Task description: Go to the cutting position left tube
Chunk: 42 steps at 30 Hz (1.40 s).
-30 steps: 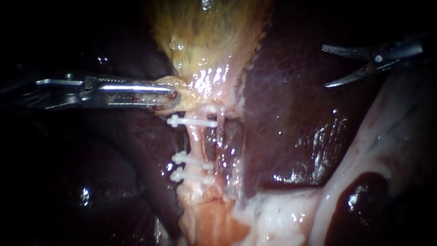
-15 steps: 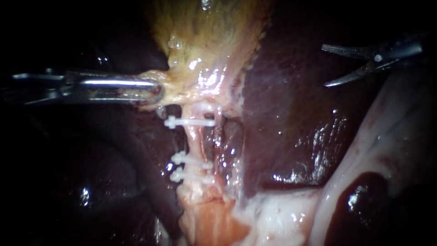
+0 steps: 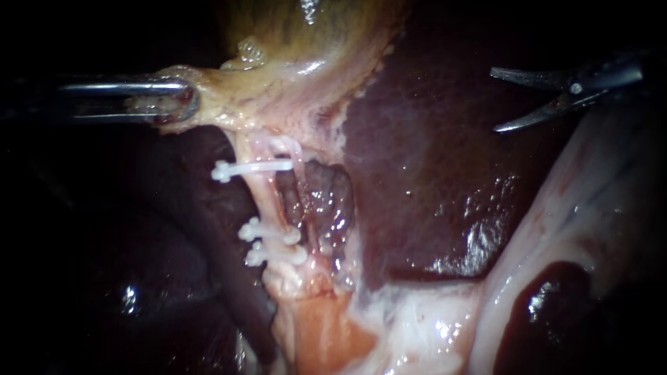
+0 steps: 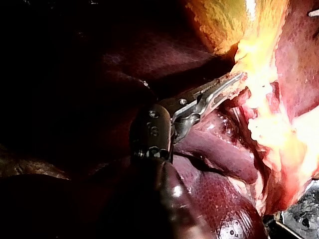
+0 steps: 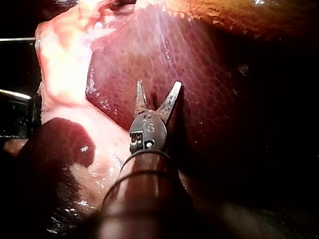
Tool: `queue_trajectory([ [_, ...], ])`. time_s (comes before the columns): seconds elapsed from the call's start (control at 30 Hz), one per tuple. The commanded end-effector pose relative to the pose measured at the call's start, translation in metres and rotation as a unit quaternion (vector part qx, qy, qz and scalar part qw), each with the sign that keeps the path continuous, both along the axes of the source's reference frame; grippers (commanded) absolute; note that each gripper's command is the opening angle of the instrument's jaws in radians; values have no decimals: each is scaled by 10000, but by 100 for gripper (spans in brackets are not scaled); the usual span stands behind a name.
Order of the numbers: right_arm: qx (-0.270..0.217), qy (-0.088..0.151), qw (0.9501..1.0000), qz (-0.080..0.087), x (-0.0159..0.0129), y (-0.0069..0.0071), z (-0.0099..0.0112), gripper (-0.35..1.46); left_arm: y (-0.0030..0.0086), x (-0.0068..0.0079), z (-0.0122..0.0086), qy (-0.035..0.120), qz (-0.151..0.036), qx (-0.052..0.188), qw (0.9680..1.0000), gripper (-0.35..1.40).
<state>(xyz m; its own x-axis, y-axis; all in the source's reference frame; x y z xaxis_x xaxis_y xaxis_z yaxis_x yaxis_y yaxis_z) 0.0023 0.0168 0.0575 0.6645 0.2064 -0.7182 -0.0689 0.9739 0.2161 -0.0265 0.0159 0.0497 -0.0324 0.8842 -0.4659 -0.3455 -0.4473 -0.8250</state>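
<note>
My left instrument (image 3: 177,101) comes in from the left, its jaws shut on the pale yellow neck of the gallbladder (image 3: 306,48) and holding it taut to the left. In the left wrist view the same jaws (image 4: 238,80) clamp that yellowish tissue. Below the grip runs a pale pink tube (image 3: 267,201), slanted and stretched. It carries one white clip (image 3: 253,168) high up and two clips (image 3: 271,243) close together lower down. My right instrument (image 3: 495,100) hangs at the upper right with its curved blades open, over the liver (image 3: 431,160) and well away from the tube. The right wrist view shows those blades (image 5: 158,87) apart above the liver.
A dark recess of raw tissue (image 3: 323,198) lies just right of the clipped tube. Pale fatty tissue (image 3: 417,326) and a whitish band (image 3: 577,208) run along the lower right. The left side of the endoscope view is dark.
My left instrument has drawn the gallbladder neck to the left and slightly up. The tube and its clips now lean left and are stretched. The right instrument has stayed put.
</note>
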Motion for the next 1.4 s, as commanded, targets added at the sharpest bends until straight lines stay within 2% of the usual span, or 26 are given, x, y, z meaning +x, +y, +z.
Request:
queue_trajectory([
  [0.03, 32, 35, 10000, -35, 2, -1, -1, 143, -1, 0, -1, 4, -6, 0, 10000, -35],
  [0.33, 172, 302, 9991, -238, 33, -18, -19, 143, -1, -1, -2, 6, -9, 0, 10000, -35],
  [0.47, 270, 470, 9982, -246, 49, -28, -26, 143, -1, -1, -2, 6, -9, 0, 10000, -35],
  [0.77, 585, 686, 9953, -357, 93, -61, -23, 143, -1, 0, -2, 5, -8, 0, 10000, -35],
  [1.13, 1162, 898, 9878, -511, 152, -103, -20, 143, -1, 0, -2, 6, -8, -1, 10000, -35],
  [1.4, 1683, 945, 9800, -485, 185, -124, -7, 145, -2, -1, -2, 7, -10, -2, 10000, -35],
])
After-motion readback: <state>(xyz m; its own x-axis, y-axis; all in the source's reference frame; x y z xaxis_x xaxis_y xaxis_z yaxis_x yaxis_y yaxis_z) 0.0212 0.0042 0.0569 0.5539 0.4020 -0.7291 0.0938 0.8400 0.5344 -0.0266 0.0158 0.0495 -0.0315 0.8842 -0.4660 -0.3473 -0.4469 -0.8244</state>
